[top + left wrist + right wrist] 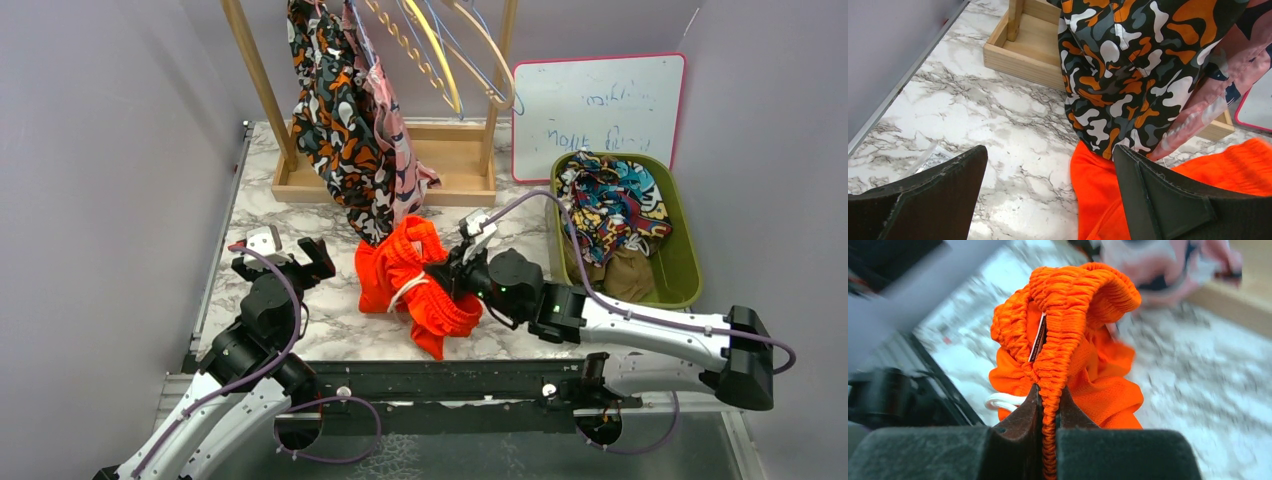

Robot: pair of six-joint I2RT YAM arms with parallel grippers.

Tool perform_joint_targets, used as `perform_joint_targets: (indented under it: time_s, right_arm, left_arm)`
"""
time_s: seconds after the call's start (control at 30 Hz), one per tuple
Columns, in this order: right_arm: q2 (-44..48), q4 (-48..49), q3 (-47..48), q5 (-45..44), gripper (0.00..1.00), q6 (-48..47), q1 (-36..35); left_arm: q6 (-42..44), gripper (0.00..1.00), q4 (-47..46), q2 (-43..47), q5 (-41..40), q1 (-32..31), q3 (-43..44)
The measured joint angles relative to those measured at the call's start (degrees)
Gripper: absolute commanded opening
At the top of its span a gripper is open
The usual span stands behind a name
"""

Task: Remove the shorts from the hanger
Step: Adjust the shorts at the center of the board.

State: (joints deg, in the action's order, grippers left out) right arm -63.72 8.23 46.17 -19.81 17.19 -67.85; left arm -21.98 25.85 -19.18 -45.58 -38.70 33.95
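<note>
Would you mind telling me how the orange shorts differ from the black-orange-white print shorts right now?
The orange shorts are plain and lie bunched on the marble table. The print shorts are blotch-patterned and hang down at the wooden rack. The right gripper is shut on the orange shorts' elastic waistband. Nothing grips the print shorts, and the left gripper is open and apart from them. Both are soft fabric.
</note>
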Motion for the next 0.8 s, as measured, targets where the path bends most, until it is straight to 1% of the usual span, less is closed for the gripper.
perform_joint_targets:
  time_s: [0.07, 0.13, 0.17, 0.2, 0.27, 0.3, 0.33, 0.4, 0.43, 0.53, 0.6, 0.73, 0.77, 0.8]
  right_arm:
    - [-0.5, -1.8, -2.5, 0.0, 0.06, 2.5, 1.2]
    - [-2.5, -5.2, -5.7, -0.2, 0.12, 5.1, 2.3]
    - [-3.8, -7.6, -7.0, -0.3, 0.19, 6.6, 2.8]
    - [-5.3, -10.5, -8.3, -0.5, 0.29, 8.0, 3.1]
    - [-7.0, -15.0, -9.2, -0.5, 0.57, 10.2, 3.4]
    - [-7.5, -16.5, -9.3, -0.5, 0.68, 11.2, 3.5]
    - [-7.6, -17.2, -9.3, -0.4, 0.76, 11.9, 3.5]
    - [-7.7, -17.9, -8.9, 0.1, 0.9, 12.5, 3.6]
    - [-8.1, -18.1, -8.4, 0.4, 0.93, 12.8, 3.6]
    - [-11.7, -18.2, -6.1, 1.6, 0.98, 13.0, 3.8]
    - [-16.0, -19.0, -3.7, 1.7, 1.0, 13.1, 3.8]
    - [-25.3, -21.4, 1.5, 1.7, 1.0, 12.7, 3.8]
    - [-27.6, -21.9, 2.6, 1.7, 0.97, 12.6, 3.8]
    - [-29.7, -22.2, 3.9, 1.6, 0.92, 12.6, 3.8]
  left_arm:
    - [0.0, 0.99, 0.0, 0.0, 0.1, 0.0, 0.0]
    - [0.1, 0.99, 0.0, 0.0, 0.2, 0.0, 0.0]
    - [0.1, 0.99, 0.0, 0.0, 0.2, 0.0, 0.0]
    - [0.2, 0.99, 0.0, -0.1, 0.3, 0.0, 0.0]
    - [0.2, 0.99, 0.0, -0.2, 0.5, 0.0, 0.0]
    - [0.2, 0.99, 0.0, -0.4, 0.6, 0.0, 0.0]
    - [0.2, 0.99, 0.0, -0.6, 0.8, 0.0, 0.0]
    - [0.2, 0.99, 0.0, -1.0, 1.1, 0.0, 0.0]
    - [0.2, 0.99, 0.0, -1.1, 1.2, 0.0, 0.0]
    - [0.4, 0.99, 0.0, -1.3, 1.3, 0.0, 0.0]
    - [0.4, 0.99, -0.1, -1.3, 1.3, 0.0, 0.0]
    - [0.4, 0.99, -0.1, -1.3, 1.4, 0.0, 0.0]
    - [0.5, 0.99, -0.2, -1.4, 1.5, 0.0, 0.0]
    - [0.6, 0.99, -0.3, -1.4, 1.5, 0.0, 0.0]
